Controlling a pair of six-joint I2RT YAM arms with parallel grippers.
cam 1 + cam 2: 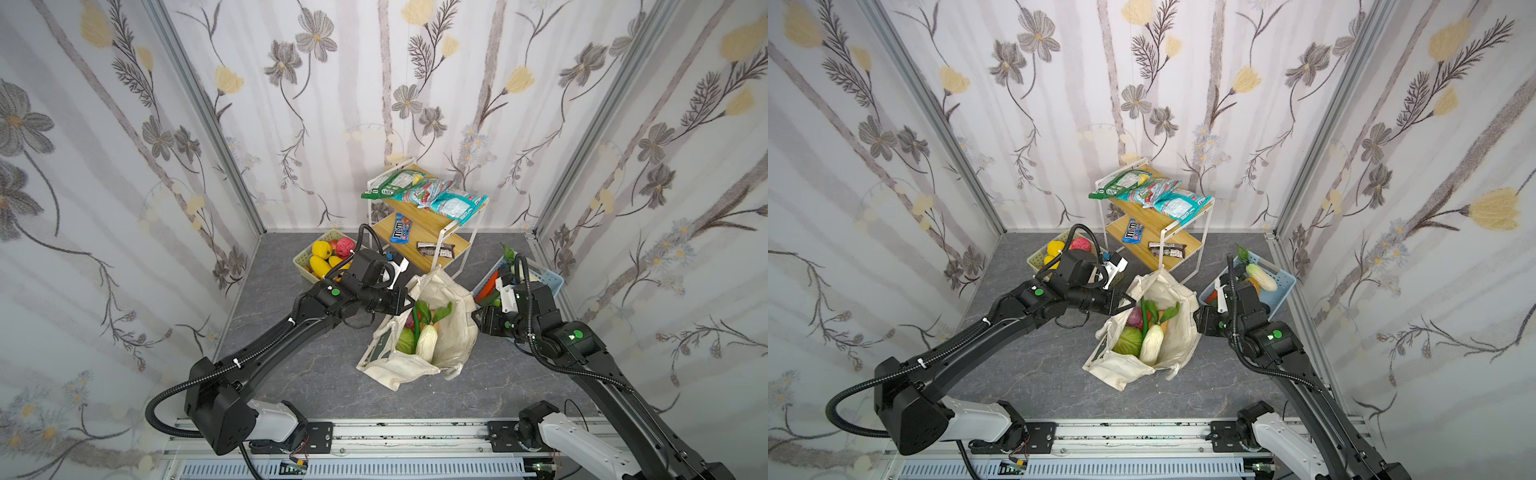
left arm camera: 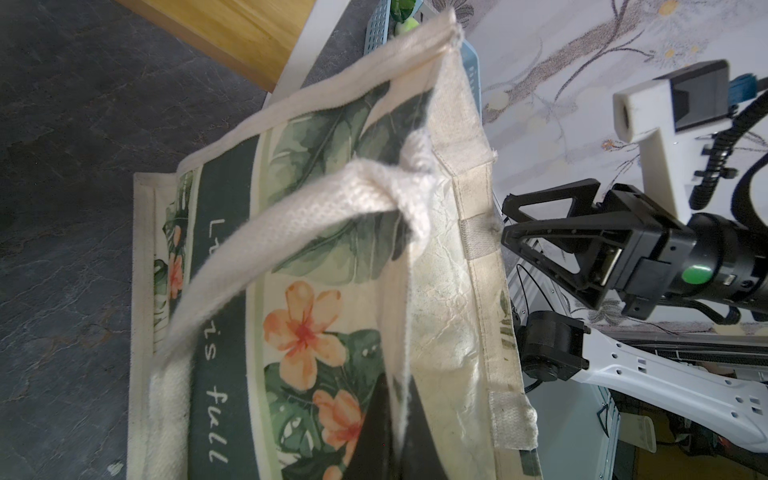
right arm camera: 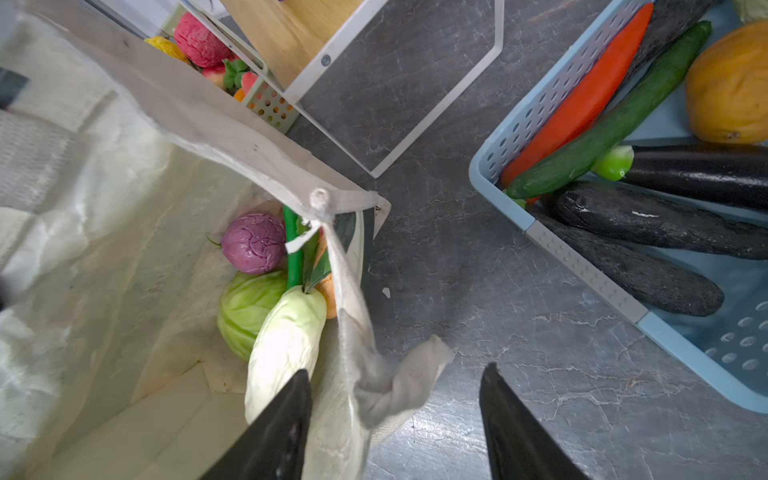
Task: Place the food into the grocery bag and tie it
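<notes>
The grocery bag (image 1: 455,328) (image 1: 1177,332) stands open in the middle of the floor. Its cream canvas carries a dark green lettered band (image 2: 224,257). Inside lie food pieces: a green cabbage (image 1: 406,340) (image 3: 245,307), a white radish (image 1: 428,341) (image 3: 286,332) and a purple cabbage (image 3: 253,243). My left gripper (image 1: 409,301) (image 2: 397,399) is shut on the bag's left rim and holds it up. My right gripper (image 1: 478,318) (image 3: 397,370) is open at the right rim. One of its fingers is inside over the white radish, the other outside. A knotted white handle (image 3: 390,374) hangs between them.
A pale green basket (image 1: 300,261) of toy fruit sits back left. A light blue basket (image 1: 555,282) (image 3: 582,266) with cucumber, red pepper and aubergines sits right of the bag. A two-tier wooden shelf (image 1: 428,224) with snack packets stands just behind the bag.
</notes>
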